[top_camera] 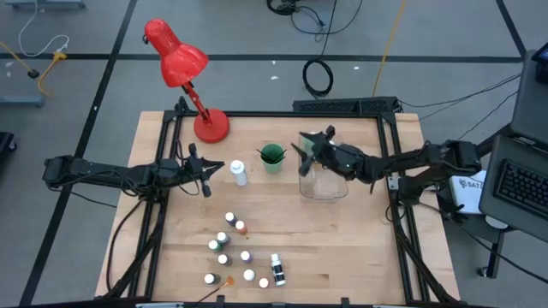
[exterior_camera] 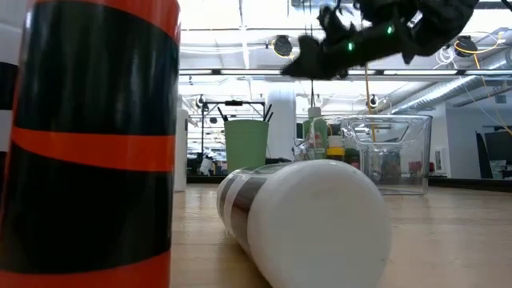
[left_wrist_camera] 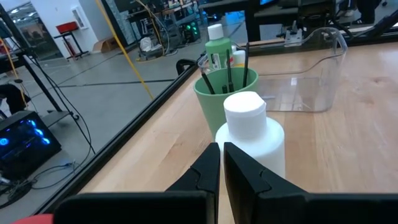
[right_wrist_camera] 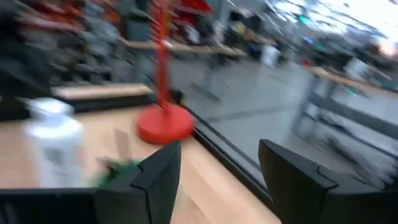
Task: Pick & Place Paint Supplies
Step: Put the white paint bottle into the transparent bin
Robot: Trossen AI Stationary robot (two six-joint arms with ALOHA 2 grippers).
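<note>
While nine tiny round bottles (top_camera: 233, 250) are sitting on the wooden table (top_camera: 342, 239), the right tool (top_camera: 306, 142) is spread apart above the clear plastic bin (top_camera: 324, 185), the left tool (top_camera: 208, 168) pinched together.

- The lamp (top_camera: 181, 64) was bright red all over, shade, stem and round base.
- The cup (top_camera: 272, 156), right of the lamp's base, was light green; dark-handled brushes (left_wrist_camera: 227, 76) stood in it.
- The tall bottle (top_camera: 239, 174), just left of the cup, was plain white, cap included.
- The bin (top_camera: 324, 184), right of the cup, was clear and colourless.
- The small bottles (top_camera: 237, 252), well below the cup, had white caps; 1 showed orange.
- The lying bottle (exterior_camera: 300, 220) was white with dark bands.
- The near bottle (exterior_camera: 90, 144) was black with orange bands.
- The table (top_camera: 351, 239) was pale wood with a black frame.
- Both arms were dark.
</note>
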